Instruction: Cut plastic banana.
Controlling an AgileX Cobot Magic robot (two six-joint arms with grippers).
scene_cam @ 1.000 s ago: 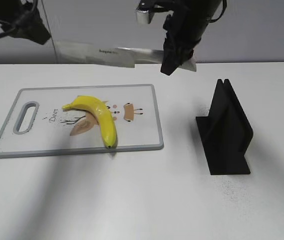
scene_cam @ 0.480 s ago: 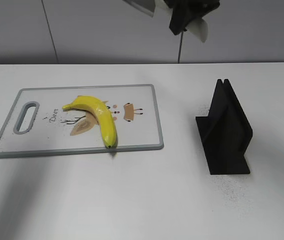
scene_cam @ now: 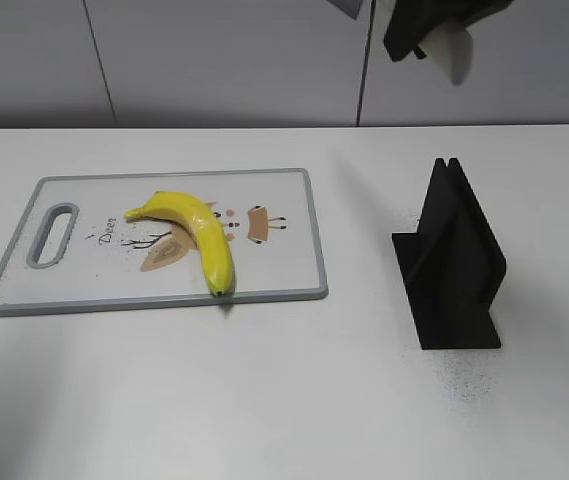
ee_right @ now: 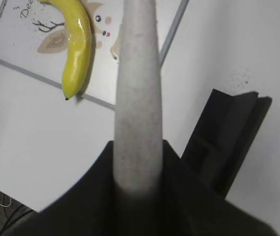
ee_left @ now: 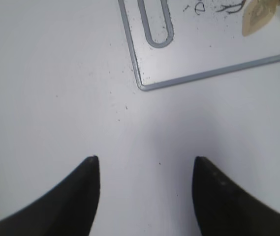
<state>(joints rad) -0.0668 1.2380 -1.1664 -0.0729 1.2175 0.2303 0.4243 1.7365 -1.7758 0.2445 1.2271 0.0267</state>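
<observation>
A yellow plastic banana [scene_cam: 202, 232] lies whole on the white cutting board [scene_cam: 284, 270]; it also shows in the right wrist view [ee_right: 77, 44]. My right gripper [scene_cam: 419, 25] is high at the top edge, above the stand and right of the board. It is shut on a knife [scene_cam: 456, 55], whose pale speckled handle [ee_right: 137, 98] runs out from between the jaws of the right gripper [ee_right: 137, 147]. My left gripper [ee_left: 144, 160] is open and empty over bare table, near the board's handle-slot corner [ee_left: 189, 54]. It is out of the exterior view.
A black knife stand [scene_cam: 454, 260] stands on the table right of the board; it also shows in the right wrist view [ee_right: 223, 142]. The board has a grey rim and a handle slot [scene_cam: 52, 235] at its left end.
My right gripper has lifted the knife from above the board's far edge up and to the right. My left arm has left the exterior view. The banana has not moved.
</observation>
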